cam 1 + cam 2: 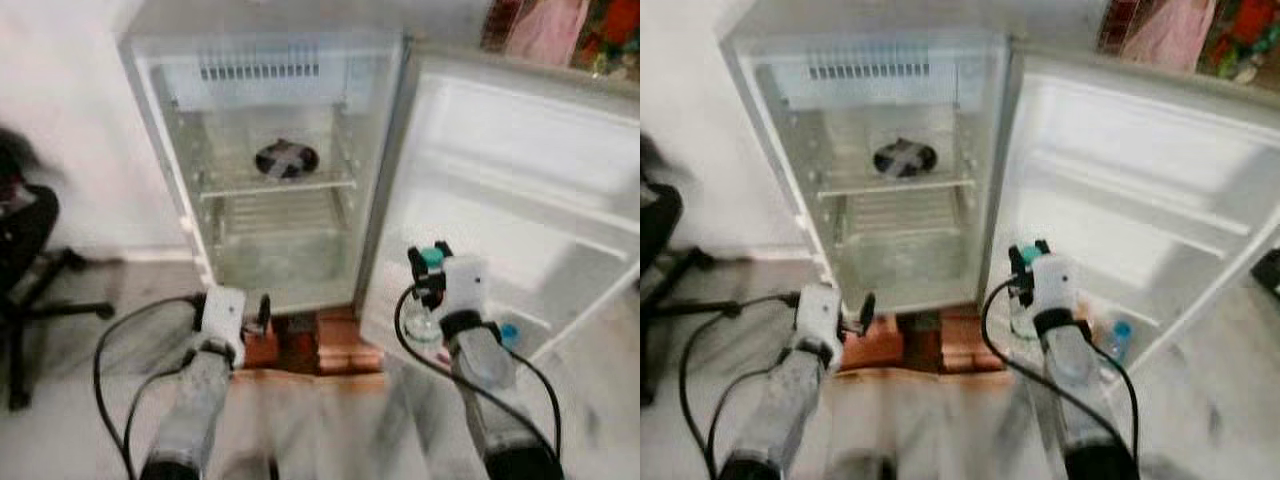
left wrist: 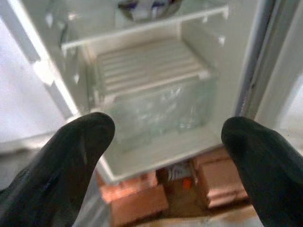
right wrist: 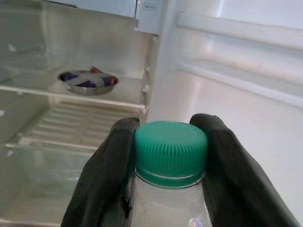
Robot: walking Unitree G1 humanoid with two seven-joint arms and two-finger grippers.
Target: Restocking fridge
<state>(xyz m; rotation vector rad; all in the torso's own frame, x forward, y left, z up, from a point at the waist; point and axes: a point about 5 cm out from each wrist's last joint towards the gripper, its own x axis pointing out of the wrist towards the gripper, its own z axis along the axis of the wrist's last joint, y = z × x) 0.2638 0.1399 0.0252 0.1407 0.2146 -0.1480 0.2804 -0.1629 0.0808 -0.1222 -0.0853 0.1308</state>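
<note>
A small white fridge (image 1: 270, 60) stands open, its door (image 1: 520, 180) swung out to the right. On its glass shelf sits a metal bowl (image 1: 286, 158) holding wrapped packets. My right gripper (image 1: 430, 270) is shut on the neck of a clear bottle with a green cap (image 3: 170, 151), held upright in front of the door's inner side. A second bottle with a blue cap (image 1: 508, 335) stands in the door's lowest shelf. Low before the fridge's bottom edge, my left gripper (image 2: 165, 137) is open with nothing between its fingers (image 2: 80, 142).
A clear crisper drawer (image 2: 156, 109) takes up the fridge's bottom. The fridge rests on red bricks (image 1: 340, 350). A black office chair (image 1: 30, 270) stands at the left by the wall. The door's upper shelves (image 3: 236, 28) hold nothing.
</note>
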